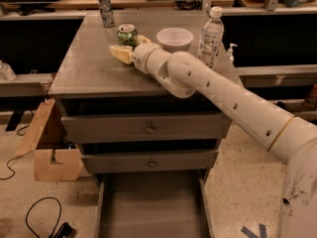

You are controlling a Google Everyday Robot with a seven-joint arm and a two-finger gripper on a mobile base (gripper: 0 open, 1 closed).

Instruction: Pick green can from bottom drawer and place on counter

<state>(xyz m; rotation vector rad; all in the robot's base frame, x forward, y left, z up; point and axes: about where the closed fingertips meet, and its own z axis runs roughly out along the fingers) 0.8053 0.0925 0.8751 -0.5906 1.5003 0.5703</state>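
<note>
At the tabletop's back-left: a tall silvery patterned can (104, 9) stands upright, well apart from the work.
Tabletop (84, 68): the grey metal top of the drawer cabinet, which is the counter the task means; its front-left part is bare.
Green can (127, 34): upright on the tabletop with its long axis vertical and pull tab up. It is out of the drawer and stands just left of the white bowl.
Gripper (127, 42): low over the tabletop, reaching in from the right and around the can.
Fingers (121, 53): one pale finger lies along the can's near side and the other peeks out at its far-right side, so the can sits between them. They are open, no longer grasping it.
Coming move, as I judge it: draw back to the right and upward, keeping the near finger from dragging the can over.
White bowl (174, 37): near the wrist, a bump risk.
Water bottle (210, 36): upright, behind the forearm.
Bottom drawer (151, 207): pulled out below, with nothing showing on the part of its floor in view.
</note>
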